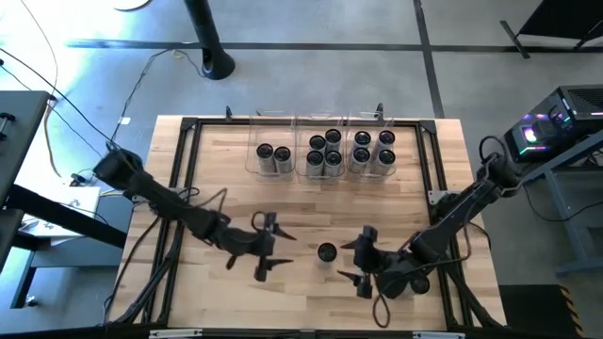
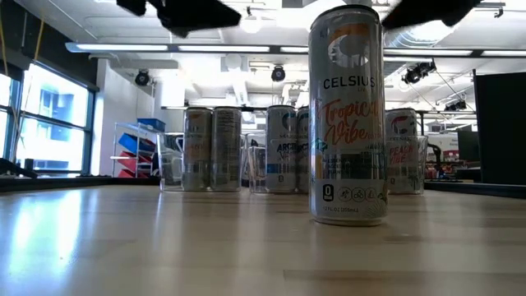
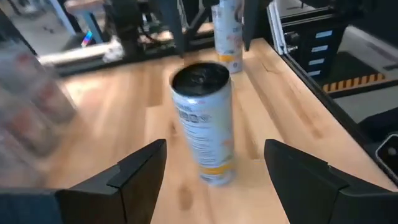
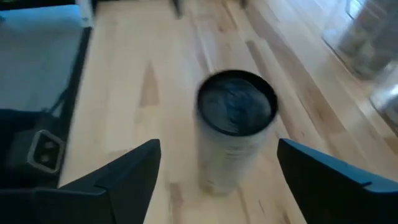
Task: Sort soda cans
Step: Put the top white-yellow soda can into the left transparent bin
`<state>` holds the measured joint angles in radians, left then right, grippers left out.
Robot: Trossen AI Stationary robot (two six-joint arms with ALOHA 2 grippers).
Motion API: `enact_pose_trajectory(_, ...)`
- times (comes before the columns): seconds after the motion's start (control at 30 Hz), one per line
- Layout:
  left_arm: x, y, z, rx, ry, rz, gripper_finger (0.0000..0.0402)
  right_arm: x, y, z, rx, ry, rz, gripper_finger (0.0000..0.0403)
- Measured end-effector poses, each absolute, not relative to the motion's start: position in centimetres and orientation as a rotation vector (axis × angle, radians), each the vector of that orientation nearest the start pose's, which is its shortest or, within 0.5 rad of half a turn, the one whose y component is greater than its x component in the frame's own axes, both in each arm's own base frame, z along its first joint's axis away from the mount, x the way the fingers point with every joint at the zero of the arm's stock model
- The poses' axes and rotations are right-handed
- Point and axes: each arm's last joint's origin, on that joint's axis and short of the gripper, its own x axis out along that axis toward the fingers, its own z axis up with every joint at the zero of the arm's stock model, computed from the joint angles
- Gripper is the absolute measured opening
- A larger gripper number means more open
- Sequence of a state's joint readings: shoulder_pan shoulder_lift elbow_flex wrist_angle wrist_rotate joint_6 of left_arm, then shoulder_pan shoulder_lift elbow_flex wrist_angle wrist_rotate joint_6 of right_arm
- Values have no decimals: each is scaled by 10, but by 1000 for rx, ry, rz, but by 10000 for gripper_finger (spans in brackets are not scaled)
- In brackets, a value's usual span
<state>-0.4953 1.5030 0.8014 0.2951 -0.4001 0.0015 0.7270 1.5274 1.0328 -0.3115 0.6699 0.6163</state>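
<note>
The desk (image 1: 217, 169) carries clear bins (image 1: 320, 155) along its far edge, holding upright cans (image 1: 325, 151). One can (image 1: 326, 252) stands alone near the front, between both arms and touching neither. The left hand (image 1: 268, 247) hangs just left of it, fingers spread and empty. The right hand (image 1: 363, 262) sits just right, released wide.

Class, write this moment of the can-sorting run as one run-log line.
loose can: upright, mid-table, unheld | left claw: open, beside it | right claw: open, beside it | bins: cans inside
</note>
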Motion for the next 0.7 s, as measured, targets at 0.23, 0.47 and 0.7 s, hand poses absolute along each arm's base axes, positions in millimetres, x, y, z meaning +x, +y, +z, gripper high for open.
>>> enact_pose_trajectory(0.23,304,-143,185,66,374,-62,286,262,187,220,87,661,-197,321)
enact_pose_trajectory(0.47,318,-140,176,-7,302,-70,315,275,178,209,84,684,-237,321)
enact_pose_trajectory(0.7,325,-137,173,-49,245,-59,317,285,178,210,61,637,-186,321)
